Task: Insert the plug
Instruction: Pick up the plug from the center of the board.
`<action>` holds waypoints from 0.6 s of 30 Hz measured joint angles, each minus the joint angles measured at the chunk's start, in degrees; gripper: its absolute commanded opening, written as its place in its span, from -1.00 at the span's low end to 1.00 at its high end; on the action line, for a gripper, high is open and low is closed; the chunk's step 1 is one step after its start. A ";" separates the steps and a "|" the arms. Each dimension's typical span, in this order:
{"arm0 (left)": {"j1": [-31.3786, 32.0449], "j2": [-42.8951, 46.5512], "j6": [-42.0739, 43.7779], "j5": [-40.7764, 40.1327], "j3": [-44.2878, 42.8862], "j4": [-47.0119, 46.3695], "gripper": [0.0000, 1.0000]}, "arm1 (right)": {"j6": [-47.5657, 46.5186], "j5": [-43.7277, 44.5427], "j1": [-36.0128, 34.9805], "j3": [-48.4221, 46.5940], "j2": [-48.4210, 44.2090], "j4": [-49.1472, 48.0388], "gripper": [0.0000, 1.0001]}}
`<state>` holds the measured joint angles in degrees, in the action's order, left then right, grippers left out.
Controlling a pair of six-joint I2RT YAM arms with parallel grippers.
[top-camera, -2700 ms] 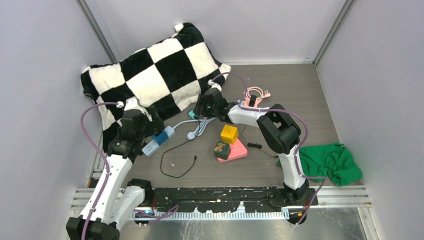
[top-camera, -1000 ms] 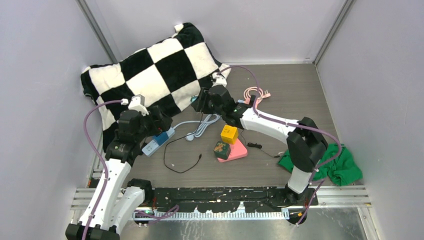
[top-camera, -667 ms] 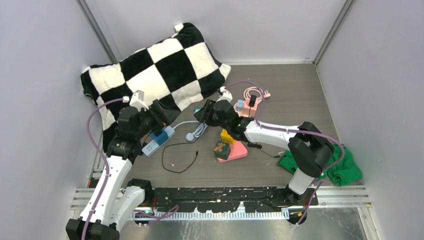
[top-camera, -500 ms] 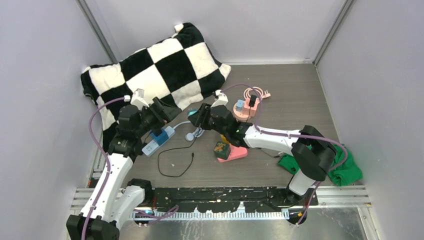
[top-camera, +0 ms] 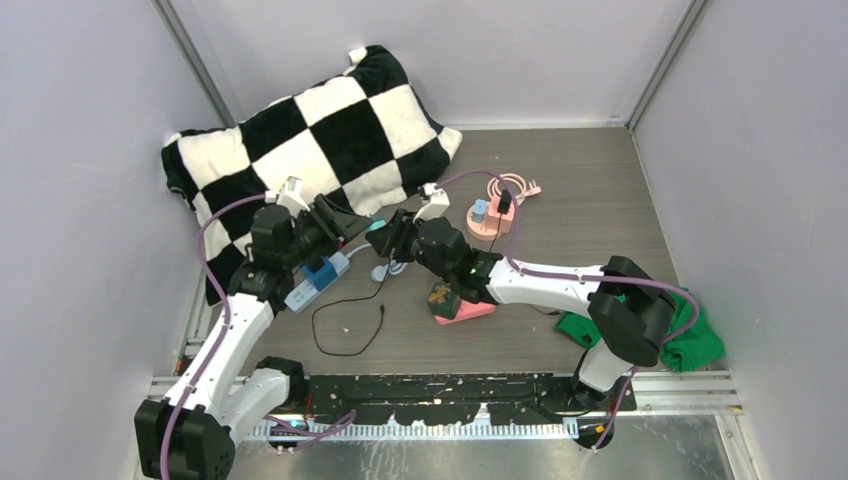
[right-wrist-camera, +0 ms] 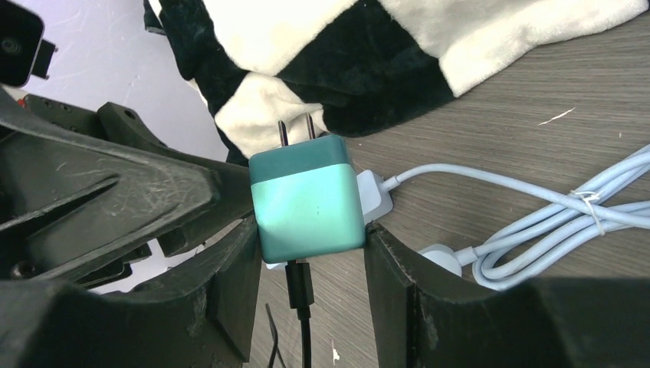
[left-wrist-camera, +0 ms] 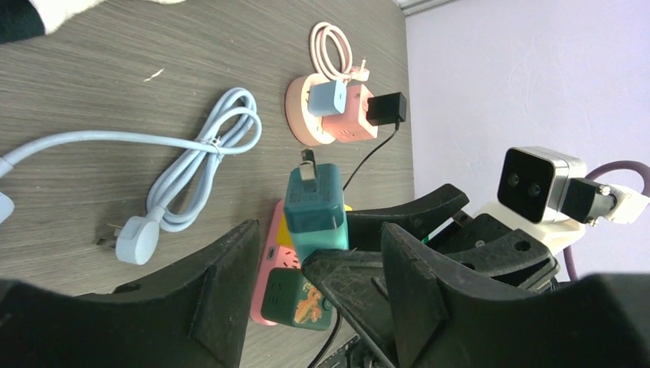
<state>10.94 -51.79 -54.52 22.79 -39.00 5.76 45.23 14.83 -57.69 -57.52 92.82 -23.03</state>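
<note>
A teal plug [top-camera: 377, 226] with two metal prongs and a black cable hangs above the table, with my right gripper [top-camera: 387, 234] shut on its sides. In the right wrist view the plug [right-wrist-camera: 306, 199] sits between the fingers [right-wrist-camera: 230, 284], prongs pointing at the pillow. My left gripper [top-camera: 345, 222] faces it from the left. Seen from the left wrist, the plug [left-wrist-camera: 314, 203] lies between the tips of the left gripper [left-wrist-camera: 322, 230], whose jaws stand apart without touching it. The white power strip [top-camera: 300, 293] with a blue adapter lies below the left arm.
A checkered pillow [top-camera: 310, 140] fills the back left. A coiled pale blue cable [top-camera: 395, 262] lies under the grippers. A round pink socket [top-camera: 485, 215] carries two chargers. A pink strip [top-camera: 465, 308] holds a dark green cube. A green cloth [top-camera: 680, 340] lies at right.
My right arm carried the plug left and nearer, toward the left gripper. The left gripper swung right to meet it and its jaws narrowed. The black cable trailed along.
</note>
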 measured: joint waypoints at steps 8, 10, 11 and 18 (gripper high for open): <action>2.84 -2.97 -2.51 -0.07 1.09 -2.84 -0.32 | -1.55 0.33 -1.20 0.26 0.00 -0.70 -0.14; 2.97 -3.65 -2.69 -0.24 1.14 -3.30 -0.70 | -1.70 0.31 -1.38 0.68 0.00 -1.05 -0.12; 2.97 -4.04 -2.64 -0.11 1.18 -3.48 -0.92 | -1.79 0.35 -1.44 0.94 0.00 -1.42 -0.09; 3.28 -4.35 -0.66 1.66 1.25 -3.85 -0.99 | -3.87 -2.89 -1.33 2.29 -1.51 -1.40 0.81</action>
<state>14.22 -56.14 -55.18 24.45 -37.76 1.91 41.36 11.94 -59.02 -55.22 91.31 -24.43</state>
